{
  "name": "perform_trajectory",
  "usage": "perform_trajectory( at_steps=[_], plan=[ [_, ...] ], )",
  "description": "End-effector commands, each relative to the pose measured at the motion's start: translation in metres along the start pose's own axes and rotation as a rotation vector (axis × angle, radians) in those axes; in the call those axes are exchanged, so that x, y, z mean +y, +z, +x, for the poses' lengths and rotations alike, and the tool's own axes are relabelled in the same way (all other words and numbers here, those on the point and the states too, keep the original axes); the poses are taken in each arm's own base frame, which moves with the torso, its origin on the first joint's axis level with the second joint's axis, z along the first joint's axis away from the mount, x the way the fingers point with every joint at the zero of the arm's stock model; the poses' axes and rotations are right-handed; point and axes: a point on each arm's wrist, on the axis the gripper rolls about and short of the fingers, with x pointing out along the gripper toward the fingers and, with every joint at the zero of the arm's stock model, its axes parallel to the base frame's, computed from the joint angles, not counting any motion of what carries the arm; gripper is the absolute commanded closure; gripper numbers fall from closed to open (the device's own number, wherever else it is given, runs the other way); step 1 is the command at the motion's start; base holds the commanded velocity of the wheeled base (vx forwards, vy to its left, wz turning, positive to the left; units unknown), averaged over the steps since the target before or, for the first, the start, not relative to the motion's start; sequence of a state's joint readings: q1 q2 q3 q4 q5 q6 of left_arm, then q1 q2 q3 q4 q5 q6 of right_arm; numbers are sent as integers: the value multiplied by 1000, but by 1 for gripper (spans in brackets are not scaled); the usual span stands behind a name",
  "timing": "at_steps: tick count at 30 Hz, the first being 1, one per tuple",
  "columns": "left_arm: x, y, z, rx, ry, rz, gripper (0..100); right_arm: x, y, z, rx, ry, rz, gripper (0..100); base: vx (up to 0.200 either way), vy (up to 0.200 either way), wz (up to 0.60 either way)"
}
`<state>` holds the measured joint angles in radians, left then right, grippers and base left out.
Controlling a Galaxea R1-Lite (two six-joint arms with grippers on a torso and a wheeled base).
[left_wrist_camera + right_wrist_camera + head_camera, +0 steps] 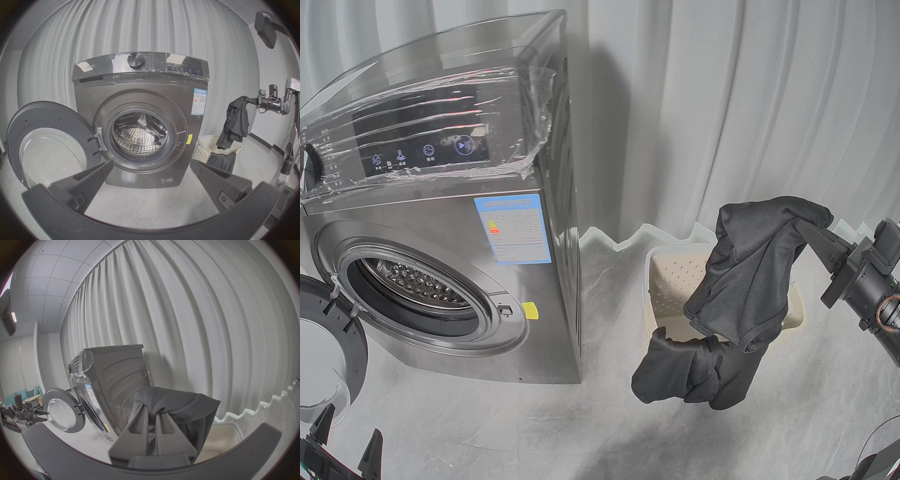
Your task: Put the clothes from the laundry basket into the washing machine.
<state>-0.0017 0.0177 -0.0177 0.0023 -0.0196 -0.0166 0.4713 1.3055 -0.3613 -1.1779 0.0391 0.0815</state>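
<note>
The right arm (872, 290) reaches out level, well to the right of the washing machine (425, 212) and about as high as its door opening. The right gripper (807, 229) points back toward the machine's side. Its fingers (142, 424) are pressed together on a fold of a black garment (750, 275), which hangs from them. The left gripper (347, 437) sits low, in front of the washing machine's left part, and faces it. Its two fingers (93, 176) are spread wide apart.

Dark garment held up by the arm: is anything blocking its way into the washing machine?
Nothing visible. The door hangs wide open, the drum mouth is clear, and only bare floor lies between laundry basket and washing machine.
</note>
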Motion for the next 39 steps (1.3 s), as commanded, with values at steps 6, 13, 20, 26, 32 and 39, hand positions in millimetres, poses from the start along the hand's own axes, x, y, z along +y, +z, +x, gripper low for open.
perform_trajectory(
  at_steps=[6, 13, 20, 26, 32, 39],
  plan=[
    [0, -5, 0, -1, 0, 0, 0, 0, -2, 1, 10, 1, 0, 100, 0, 0, 0],
    [0, -5, 0, -1, 0, -2, 0, 0, -2, 1, 10, -2, 0, 100, -171, 0, 0],
    [0, -5, 0, -1, 0, -2, 0, 0, -3, 0, 12, -4, 0, 100, -200, 0, 0],
    [0, -5, 0, -1, 0, 0, 0, 0, -4, -1, 15, -5, 0, 100, -200, 0, 0],
    [0, -5, 0, -1, 0, 0, 0, 0, -3, -1, 14, -5, 0, 100, -67, 0, 0],
    [0, -5, 0, -1, 0, -3, 0, 0, -4, -2, 20, -6, 2, 100, 0, 57, 0]
  ],
)
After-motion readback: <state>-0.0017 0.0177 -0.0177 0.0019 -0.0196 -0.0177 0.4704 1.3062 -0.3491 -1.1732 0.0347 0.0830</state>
